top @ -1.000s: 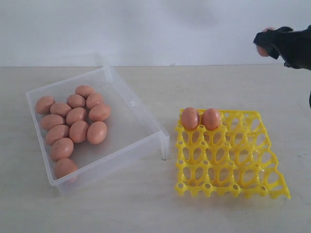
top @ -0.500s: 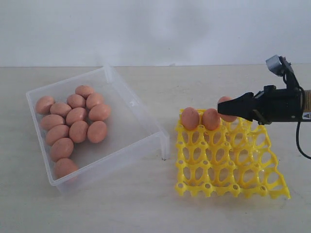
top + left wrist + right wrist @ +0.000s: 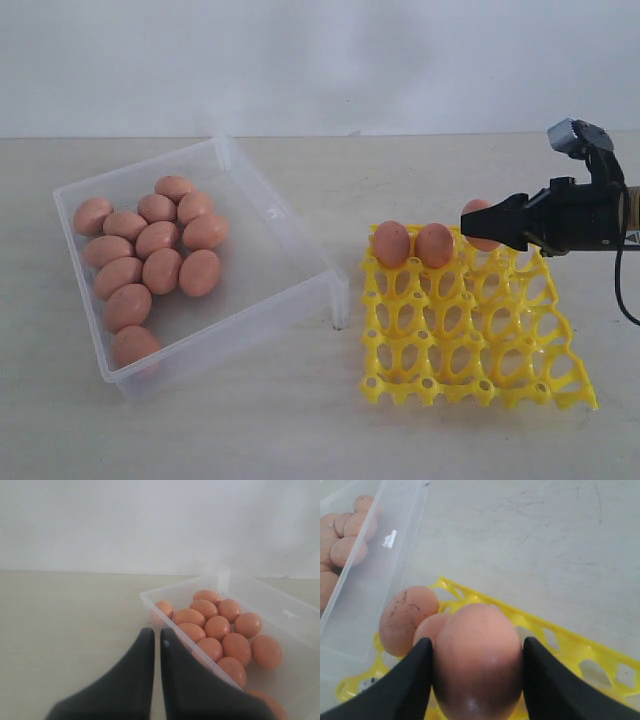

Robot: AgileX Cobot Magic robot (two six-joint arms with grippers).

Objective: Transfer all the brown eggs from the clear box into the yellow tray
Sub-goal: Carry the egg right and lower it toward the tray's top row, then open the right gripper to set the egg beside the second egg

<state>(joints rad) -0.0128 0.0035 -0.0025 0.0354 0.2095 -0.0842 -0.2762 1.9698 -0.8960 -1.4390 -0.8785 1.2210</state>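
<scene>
The clear box point(image 3: 290, 240) on the left holds several brown eggs point(image 3: 160, 240). Two more eggs point(image 3: 391, 243) point(image 3: 434, 244) sit in the back row of the yellow tray point(image 3: 470, 340). My right gripper point(image 3: 485, 225) is shut on a brown egg point(image 3: 478, 218), held just over the back row beside those two. In the right wrist view that egg point(image 3: 477, 660) fills the gap between the fingers, above the tray point(image 3: 570, 640). My left gripper point(image 3: 156, 632) is shut on nothing, next to the box's near corner point(image 3: 150, 597). It is outside the exterior view.
The box and tray stand on a pale tabletop point(image 3: 330, 430) with a white wall behind. A bare strip of table separates the box from the tray. The tray's other cells point(image 3: 450, 360) are open.
My right gripper came down from the upper right with the egg to the tray's back row, then shifted slightly right. The eggs in the box and tray have not moved.
</scene>
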